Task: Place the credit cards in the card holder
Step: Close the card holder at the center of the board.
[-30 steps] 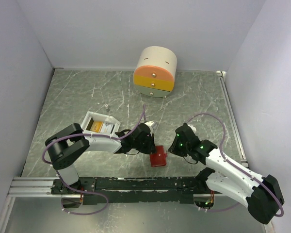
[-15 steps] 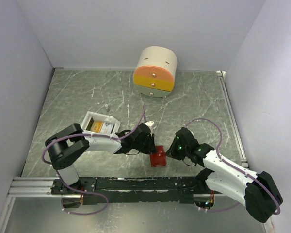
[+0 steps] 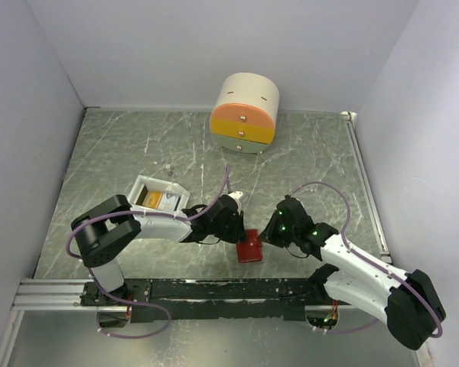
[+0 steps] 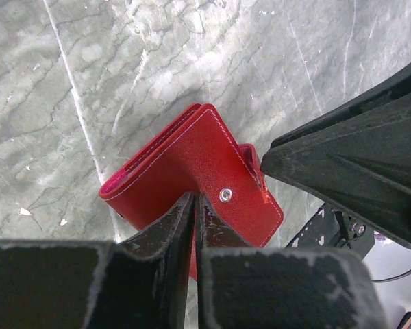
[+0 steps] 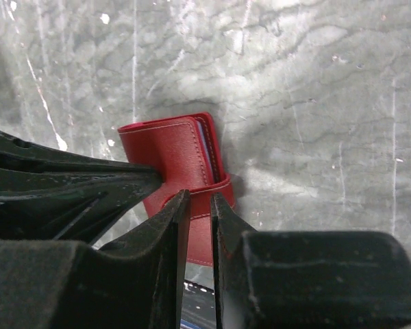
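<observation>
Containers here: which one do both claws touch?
The small red card holder; the white tray and round drawer box sit farther back, untouched.

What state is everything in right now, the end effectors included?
card holder: folded shut, lying flat.
left end effector: shut on the card holder's edge.
right end effector: slightly open at the card holder's strap.
white tray: holds something orange.
drawer box: drawers all pushed in.
</observation>
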### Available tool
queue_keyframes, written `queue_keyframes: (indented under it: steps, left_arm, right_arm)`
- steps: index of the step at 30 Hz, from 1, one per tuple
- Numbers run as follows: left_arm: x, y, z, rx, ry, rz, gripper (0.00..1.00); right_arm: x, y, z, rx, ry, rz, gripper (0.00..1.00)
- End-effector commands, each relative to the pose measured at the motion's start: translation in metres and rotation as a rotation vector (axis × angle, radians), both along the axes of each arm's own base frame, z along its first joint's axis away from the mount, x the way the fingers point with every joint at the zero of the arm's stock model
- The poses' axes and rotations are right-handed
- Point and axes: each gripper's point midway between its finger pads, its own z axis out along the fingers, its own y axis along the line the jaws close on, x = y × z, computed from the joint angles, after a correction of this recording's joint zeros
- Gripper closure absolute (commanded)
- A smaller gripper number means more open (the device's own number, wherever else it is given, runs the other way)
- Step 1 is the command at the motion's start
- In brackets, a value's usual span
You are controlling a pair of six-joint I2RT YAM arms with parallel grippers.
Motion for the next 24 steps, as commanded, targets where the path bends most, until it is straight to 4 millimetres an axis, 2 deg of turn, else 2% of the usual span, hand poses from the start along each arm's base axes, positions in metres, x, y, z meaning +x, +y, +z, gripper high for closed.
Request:
queue_keyframes:
  steps: [1, 24]
  left_arm:
    - [-0.005, 0.017, -0.021, 0.103, 0.001, 0.002, 0.83]
    - [-0.007, 0.015, -0.023, 0.099, 0.008, 0.002, 0.83]
  right_arm:
    - [0.011, 0.008, 0.014, 0.032, -0.044, 0.009, 0.82]
    - [-0.006, 0.015, -0.007, 0.061, 0.039, 0.075, 0.82]
